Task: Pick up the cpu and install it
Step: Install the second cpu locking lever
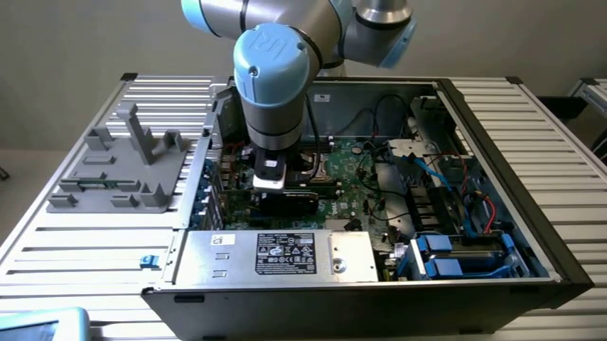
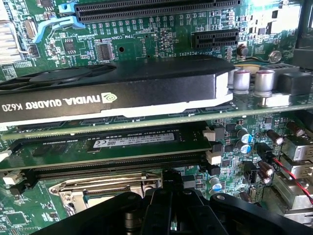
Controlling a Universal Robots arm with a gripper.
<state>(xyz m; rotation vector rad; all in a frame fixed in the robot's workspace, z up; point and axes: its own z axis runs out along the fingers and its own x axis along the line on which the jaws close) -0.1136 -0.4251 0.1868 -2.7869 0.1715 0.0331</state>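
So the arm is reaching straight down into the open PC case sitting on the slatted bench, with the grey plastic fixture parked well off toward the exterior view's left. In the wrist view the jaws are pressed together, hanging right over the CPU socket, whose metal frame peeks out just beside and under the tips. Can't make out the cpu itself, so whether it's already seated I honestly can't tell, but it isn't pinched there. Room is tight: a RAM stick runs alongside just past the socket, and the NVIDIA graphics card looms beyond that, both lying parallel to the socket's near edge.
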